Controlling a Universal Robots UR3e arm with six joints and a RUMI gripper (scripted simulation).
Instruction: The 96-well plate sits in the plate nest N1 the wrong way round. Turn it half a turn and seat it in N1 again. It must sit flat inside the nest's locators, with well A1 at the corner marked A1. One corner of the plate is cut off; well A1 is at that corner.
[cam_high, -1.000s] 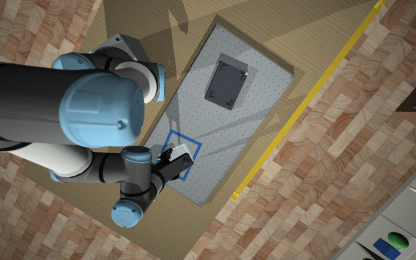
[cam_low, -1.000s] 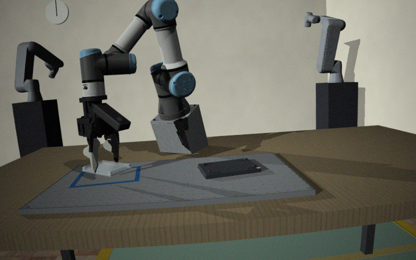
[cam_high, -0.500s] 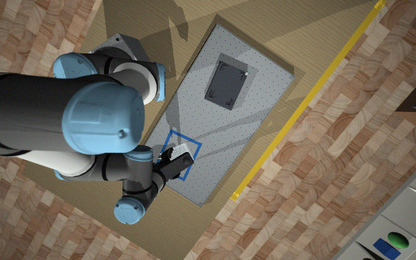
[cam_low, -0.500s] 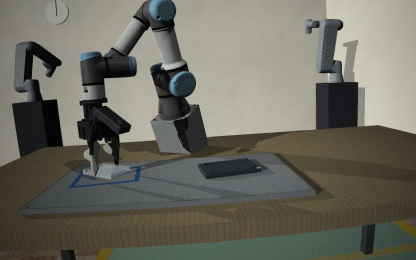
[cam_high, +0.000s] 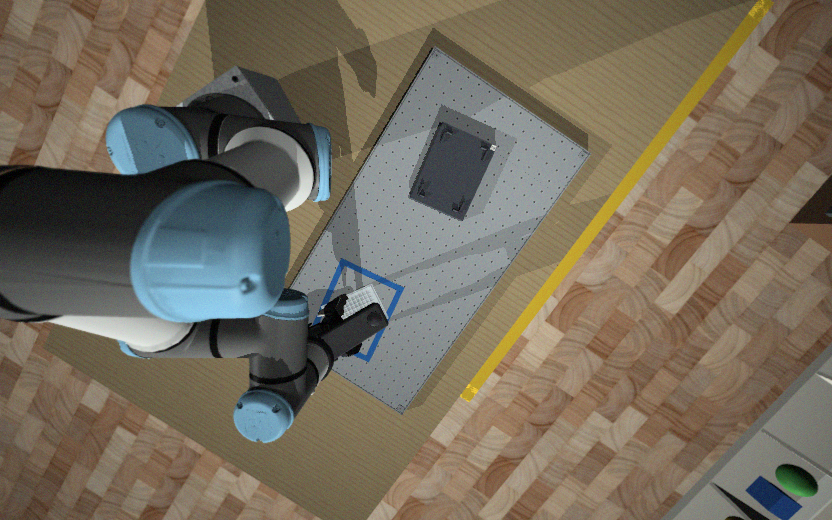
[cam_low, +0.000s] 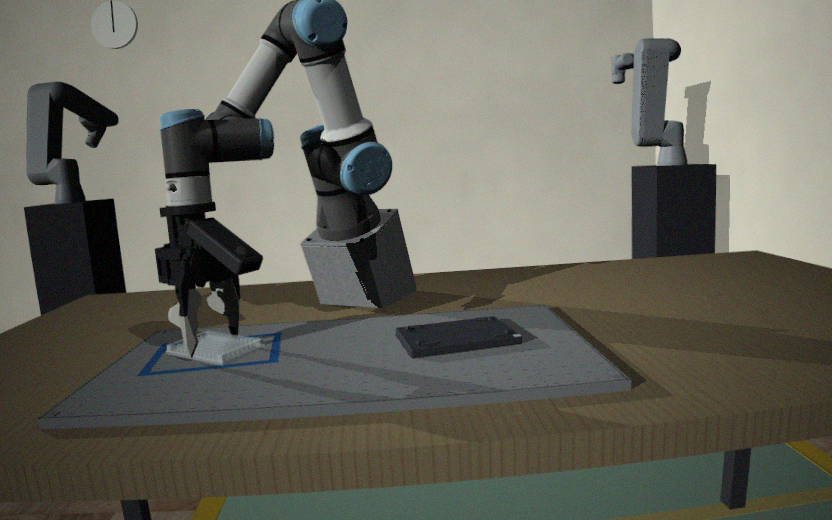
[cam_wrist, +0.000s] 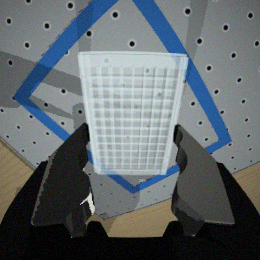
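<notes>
The clear 96-well plate (cam_high: 362, 299) (cam_low: 230, 349) (cam_wrist: 132, 100) is held level, low over the blue outlined rectangle (cam_high: 371, 274) (cam_low: 277, 348) (cam_wrist: 198, 95) and turned at an angle to it. Whether it touches the board cannot be told. My gripper (cam_high: 344, 329) (cam_low: 213, 343) (cam_wrist: 131, 125) is shut on the plate, one finger on each long side, near the end closer to the wrist. I cannot make out the cut corner. The dark nest N1 (cam_high: 454, 171) (cam_low: 457, 340) is empty, with locators at its corners and a small white mark (cam_high: 493, 147) (cam_low: 517, 336) at one corner.
The perforated grey board (cam_high: 398, 245) (cam_low: 343, 374) bears both the nest and the blue rectangle. The arm's base block (cam_low: 355, 275) stands behind the board. A yellow floor strip (cam_high: 582, 245) runs beyond the table. Two other grey arms stand on pedestals in the background.
</notes>
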